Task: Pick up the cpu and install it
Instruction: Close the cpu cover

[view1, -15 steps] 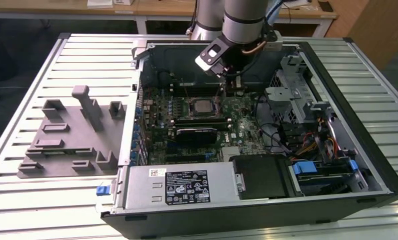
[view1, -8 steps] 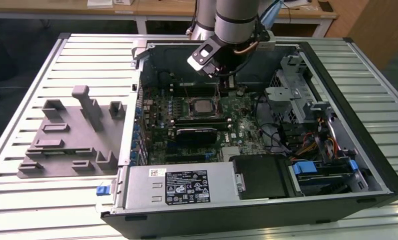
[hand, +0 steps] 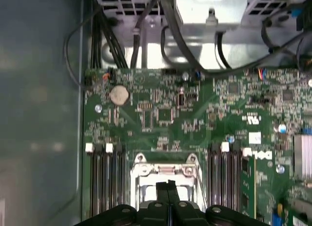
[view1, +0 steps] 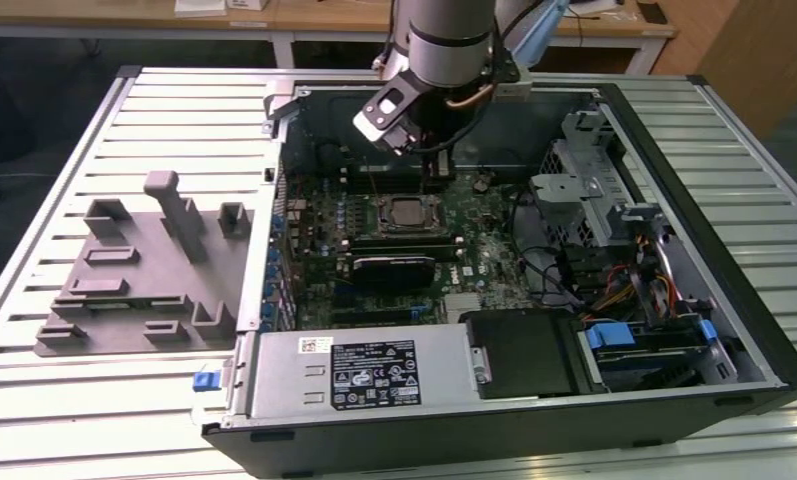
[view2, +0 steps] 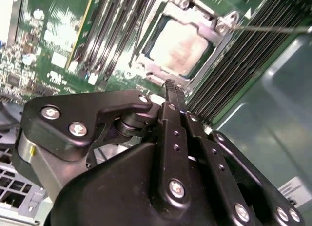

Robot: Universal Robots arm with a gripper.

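**Slatted table, opened case: cpu in its socket, fingers closed and empty**

Pale metal slats make the table [view1: 171,120], and on it I see a computer case [view1: 438,452] lying on its side with the cover off. At the exterior view's left of the case, a grey fixture [view1: 131,275] with several blocks rests on the slats. Inside the case the green motherboard [view1: 485,215] faces up. The power supply [view1: 358,370] with its labels sits at the edge nearest to the camera.

The cpu [view2: 178,48] lies flat inside the socket frame [view2: 222,23] on the motherboard, with its silver-grey top facing up. Dark memory slots [view2: 109,26] run on both sides of it. A thin metal lever [view2: 273,28] passes beside the frame. I cannot tell whether the frame is locked down over the chip.

The gripper [view2: 174,89] hangs above the board. Its 2 fingers are pressed together at the tips with no gap that I can see, and they hold nothing. In the second wrist view the cpu is just beyond the fingertips, apart from them and not touched. In the first wrist view the closed tips stand in front of the middle of the socket. In the exterior view the arm reaches down into the case from the far side. There the gripper is near the socket, a little to its far side, and not in contact with it.
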